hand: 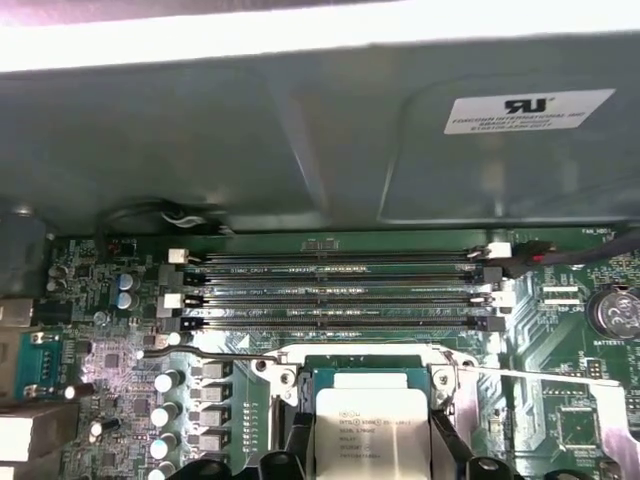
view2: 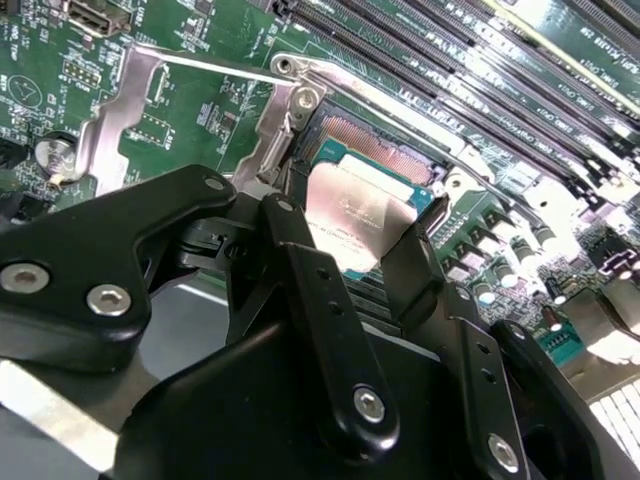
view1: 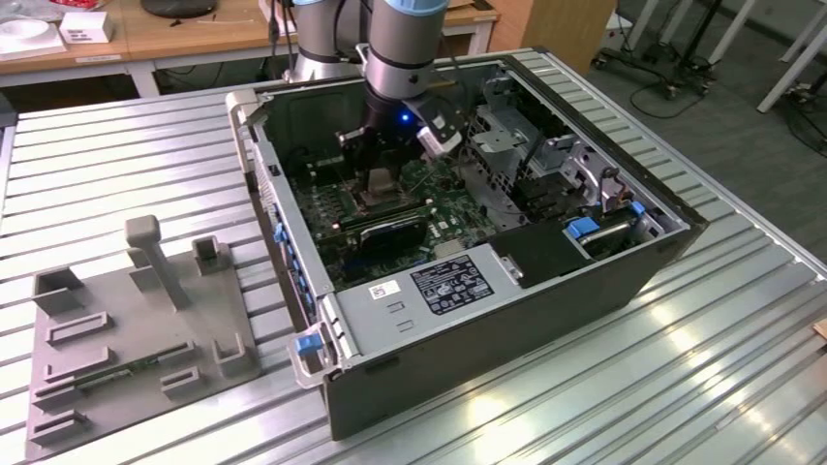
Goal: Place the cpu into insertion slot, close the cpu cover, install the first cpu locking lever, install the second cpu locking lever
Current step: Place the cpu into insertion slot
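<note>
Green motherboard beneath: pincer narrowly spread, clamping cpu over insertion slot.

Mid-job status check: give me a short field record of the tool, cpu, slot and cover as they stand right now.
tool: inside the computer case, over the insertion slot, shut on the cpu
cpu: gripped by two opposite edges over the slot; cannot tell whether it is seated
insertion slot: contacts partly exposed past the cpu
cpu cover: open, off to one side of the slot
memory slots: running alongside the slot
</note>
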Controlling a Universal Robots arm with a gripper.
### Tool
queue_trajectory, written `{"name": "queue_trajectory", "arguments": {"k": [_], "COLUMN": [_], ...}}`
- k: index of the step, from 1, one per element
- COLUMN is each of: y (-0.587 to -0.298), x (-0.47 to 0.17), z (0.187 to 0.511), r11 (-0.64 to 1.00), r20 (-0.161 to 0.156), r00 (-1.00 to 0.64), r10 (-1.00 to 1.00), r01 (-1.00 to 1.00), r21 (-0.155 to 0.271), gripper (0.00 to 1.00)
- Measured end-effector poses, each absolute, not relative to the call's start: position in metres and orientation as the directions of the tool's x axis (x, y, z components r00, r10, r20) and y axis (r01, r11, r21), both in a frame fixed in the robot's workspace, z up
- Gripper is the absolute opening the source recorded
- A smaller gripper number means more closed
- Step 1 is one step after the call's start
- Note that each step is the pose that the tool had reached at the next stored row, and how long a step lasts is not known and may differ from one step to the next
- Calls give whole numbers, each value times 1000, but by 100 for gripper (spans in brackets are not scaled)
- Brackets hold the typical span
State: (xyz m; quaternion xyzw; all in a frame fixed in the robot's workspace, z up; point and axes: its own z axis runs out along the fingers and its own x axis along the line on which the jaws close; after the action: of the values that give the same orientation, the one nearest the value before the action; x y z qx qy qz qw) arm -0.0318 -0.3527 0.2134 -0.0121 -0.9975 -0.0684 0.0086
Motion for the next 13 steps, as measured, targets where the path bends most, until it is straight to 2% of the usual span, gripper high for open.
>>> {"name": "queue_trajectory", "arguments": {"k": [13], "y": [-353], "x": [-32], "z": [224], "r11": [990], "r20": [16], "r00": [-1000], "r10": [23], "r01": [25], "r21": [137], "gripper": [54]}}
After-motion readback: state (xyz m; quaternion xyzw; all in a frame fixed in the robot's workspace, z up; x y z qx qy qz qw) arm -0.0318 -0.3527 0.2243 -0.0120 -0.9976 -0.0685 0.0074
